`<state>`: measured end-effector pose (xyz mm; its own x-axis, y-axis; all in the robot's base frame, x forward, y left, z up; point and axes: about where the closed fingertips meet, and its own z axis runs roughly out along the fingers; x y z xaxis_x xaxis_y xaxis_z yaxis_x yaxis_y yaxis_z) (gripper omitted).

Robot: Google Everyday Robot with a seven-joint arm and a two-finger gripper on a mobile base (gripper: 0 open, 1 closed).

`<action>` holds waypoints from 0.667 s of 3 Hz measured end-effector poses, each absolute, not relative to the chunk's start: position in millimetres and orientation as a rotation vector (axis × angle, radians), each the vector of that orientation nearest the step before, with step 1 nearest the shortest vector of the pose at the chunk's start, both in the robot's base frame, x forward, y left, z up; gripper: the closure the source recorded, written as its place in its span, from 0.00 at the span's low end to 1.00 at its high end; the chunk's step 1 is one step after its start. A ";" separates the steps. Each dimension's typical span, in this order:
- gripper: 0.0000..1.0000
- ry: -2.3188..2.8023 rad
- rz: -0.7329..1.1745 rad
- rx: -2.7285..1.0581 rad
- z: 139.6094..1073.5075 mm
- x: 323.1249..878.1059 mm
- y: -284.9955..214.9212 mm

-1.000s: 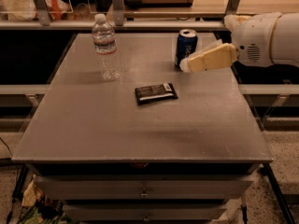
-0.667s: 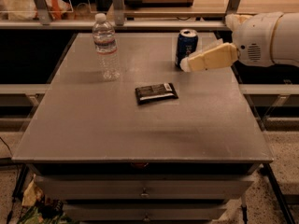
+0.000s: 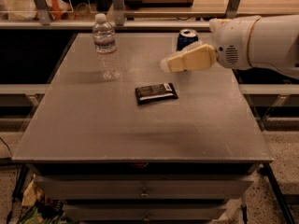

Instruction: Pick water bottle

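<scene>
The water bottle (image 3: 105, 47) is a clear ribbed plastic bottle with a white cap and a white-and-red label band. It stands upright at the back left of the grey table (image 3: 93, 125). My gripper (image 3: 166, 64) reaches in from the right on a white arm, hovering above the table's back middle. It is well to the right of the bottle and in front of the blue can (image 3: 187, 37), partly covering it. The gripper holds nothing that I can see.
A dark flat snack packet (image 3: 156, 93) lies near the table's middle, below the gripper. A shelf rail with upright posts (image 3: 117, 3) runs behind the table. Drawers (image 3: 145, 190) sit under the tabletop.
The gripper has moved left, from in front of the can toward the table's middle. The bottle, can and packet have not moved.
</scene>
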<state>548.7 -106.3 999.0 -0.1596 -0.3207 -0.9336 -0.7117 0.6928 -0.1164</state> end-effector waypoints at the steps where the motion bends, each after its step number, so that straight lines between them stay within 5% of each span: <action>1: 0.00 1.743 0.538 -0.856 989.4 543.3 -67.0; 2: 0.00 1.703 0.592 -0.881 978.5 545.6 -32.8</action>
<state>545.6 -32.8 978.5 -0.1481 -0.2625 -0.9535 -0.7971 0.6024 -0.0420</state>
